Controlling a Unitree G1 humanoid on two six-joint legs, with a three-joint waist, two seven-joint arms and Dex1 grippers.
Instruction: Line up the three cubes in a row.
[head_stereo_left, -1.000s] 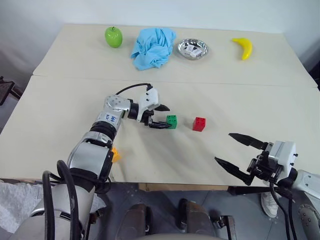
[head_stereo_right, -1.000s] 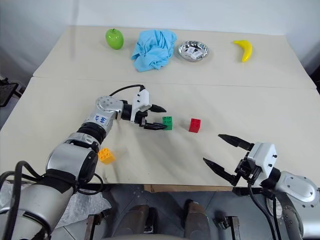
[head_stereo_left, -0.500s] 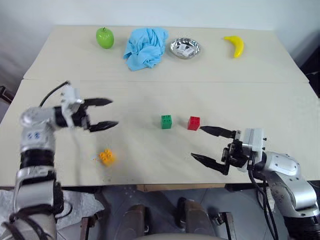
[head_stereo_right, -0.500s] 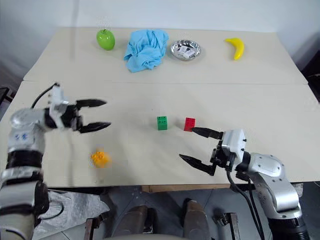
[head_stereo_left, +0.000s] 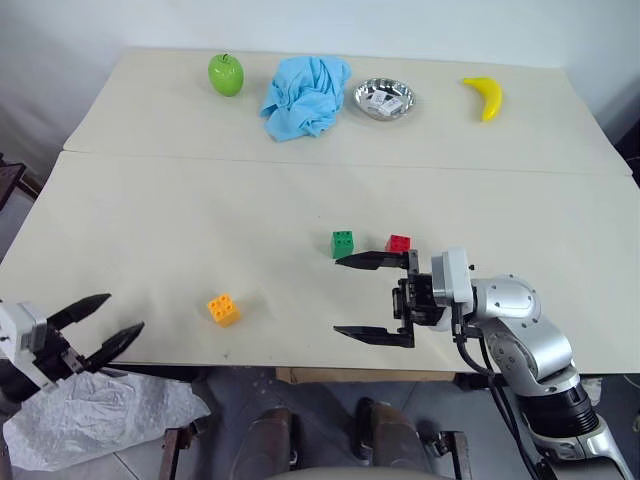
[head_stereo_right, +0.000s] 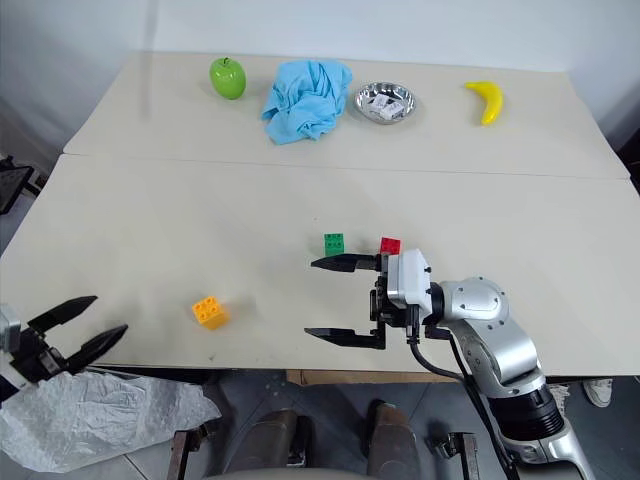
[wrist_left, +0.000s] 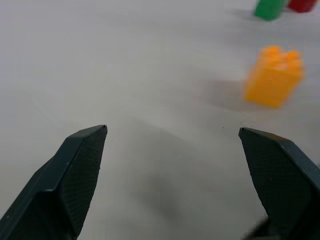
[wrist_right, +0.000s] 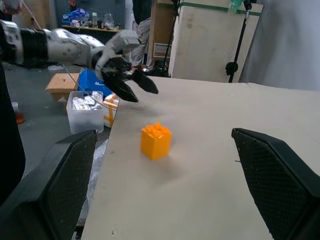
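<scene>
My left pincer (head_stereo_left: 103, 325) was wide apart over the near left corner of the pale table (head_stereo_left: 180, 230), holding nothing. My right pincer (head_stereo_left: 358, 297) was wide apart too, just beside the small red plastic brick (head_stereo_left: 398, 243). The small green plastic brick (head_stereo_left: 343, 243) sat next to red. The small orange plastic brick (head_stereo_left: 223, 308) sat alone, well apart to the left

No text, label, brand, number or sign can be read anywhere in these views. The small packets lying in the metal bowl (head_stereo_left: 384, 98) at the far side of the table (head_stereo_left: 150, 210) carry dark printed marks, but these are too small to make out.
</scene>
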